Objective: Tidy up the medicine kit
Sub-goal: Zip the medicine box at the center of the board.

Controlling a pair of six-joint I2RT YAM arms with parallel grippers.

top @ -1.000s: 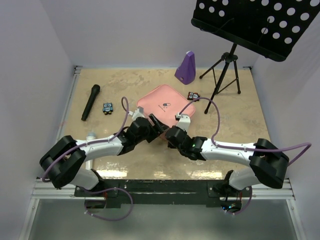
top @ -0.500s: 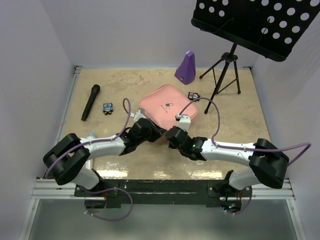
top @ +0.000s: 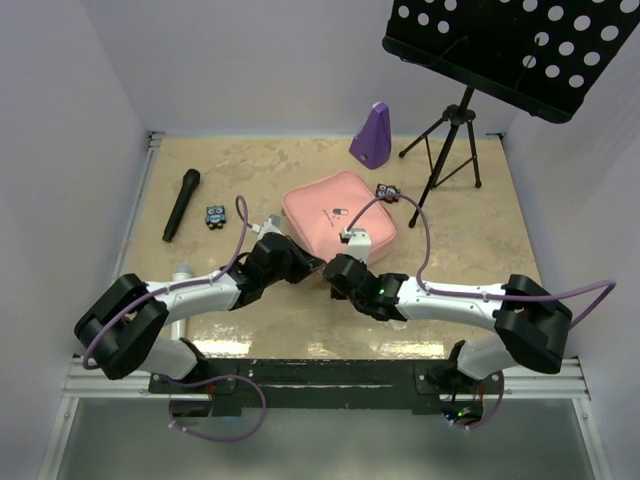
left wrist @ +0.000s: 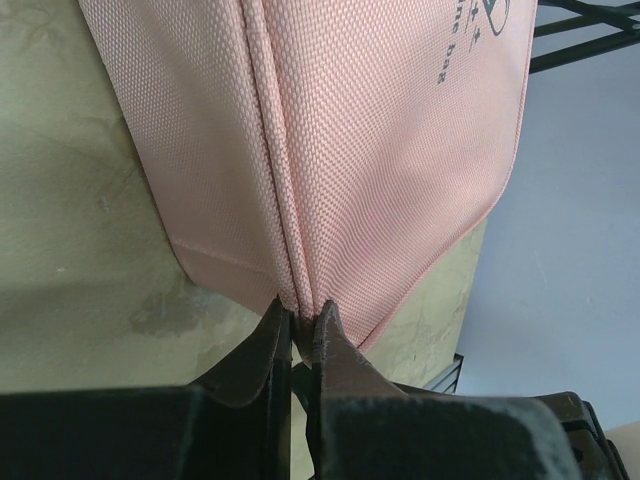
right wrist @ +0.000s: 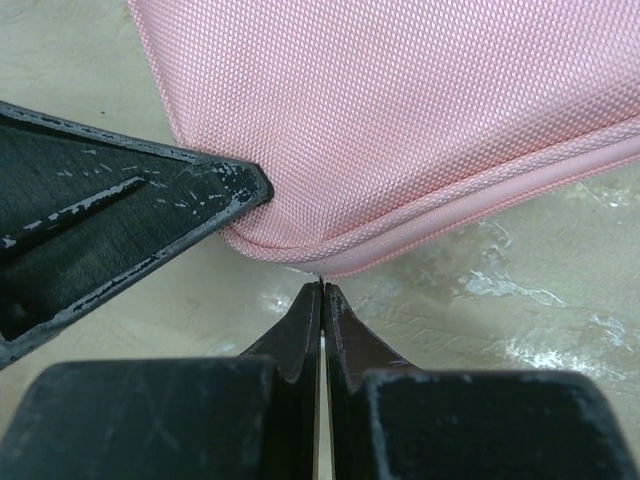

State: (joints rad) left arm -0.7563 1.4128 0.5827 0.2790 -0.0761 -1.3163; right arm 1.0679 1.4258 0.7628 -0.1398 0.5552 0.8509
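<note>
From above: pink medicine kit [top: 338,212] lying closed at the middle of the desk [top: 200,265]. Left gripper [top: 306,262] and right gripper [top: 331,268] meeting at its near corner, purple cable [top: 427,250] looping across its right side. Microphone [top: 181,204] and small owl figure [top: 215,214] well to the left, purple metronome [top: 371,134] behind, music stand [top: 452,130] at the right.

Left wrist: fingers [left wrist: 262,350] pinched onto the kit's seam [left wrist: 275,180] at the corner.

Right wrist: fingertips [right wrist: 305,320] pressed flat together, just below the kit's rounded edge.
</note>
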